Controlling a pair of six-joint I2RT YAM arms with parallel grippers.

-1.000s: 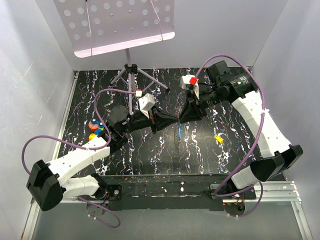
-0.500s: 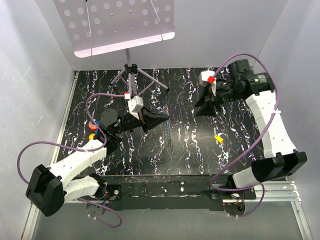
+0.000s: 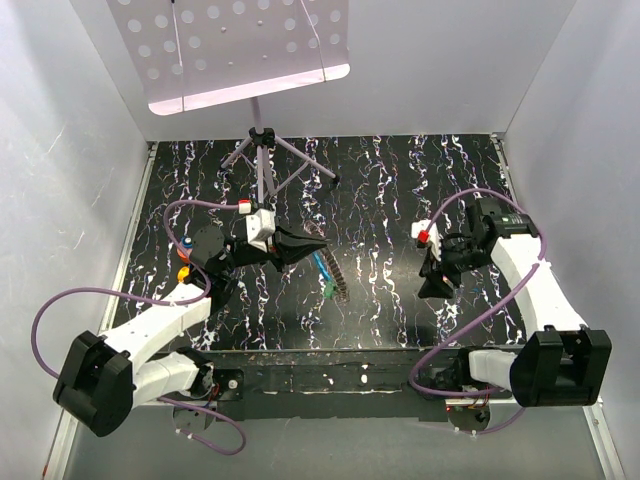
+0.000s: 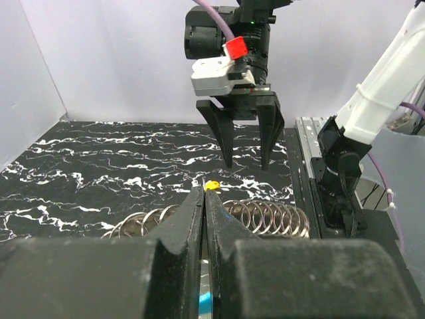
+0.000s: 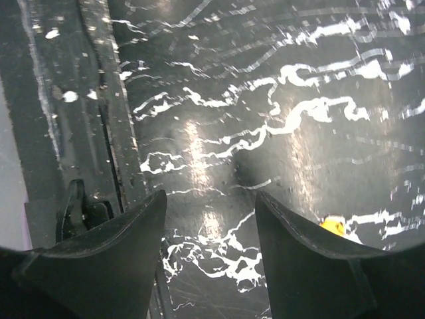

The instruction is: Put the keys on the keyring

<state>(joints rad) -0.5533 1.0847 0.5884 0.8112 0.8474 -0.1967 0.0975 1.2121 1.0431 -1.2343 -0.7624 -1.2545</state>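
Note:
My left gripper point(image 3: 322, 243) is shut, and the keyring point(image 3: 339, 279), a chain of metal rings, hangs from its tips with the blue key point(image 3: 322, 266) beside it. In the left wrist view the rings point(image 4: 265, 216) spread to both sides of the closed gripper point(image 4: 204, 190), and a silvery strip with a blue patch shows in the slit. The yellow key point(image 5: 333, 226) lies on the black table, peeking out beside one finger of my open right gripper point(image 5: 210, 199). That gripper point(image 3: 435, 288) points down at the right and hides the yellow key from above. Nothing is between its fingers.
A music stand point(image 3: 262, 150) with a perforated plate point(image 3: 235, 50) stands at the back centre. Small coloured objects point(image 3: 184, 258) sit near the left edge. White walls close three sides. A metal rail point(image 5: 99, 133) runs along the near edge by the right gripper.
The right gripper let go at the centre, opened wide and swung to the near right over the yellow key. The left gripper drew back left, carrying the keyring and blue key.

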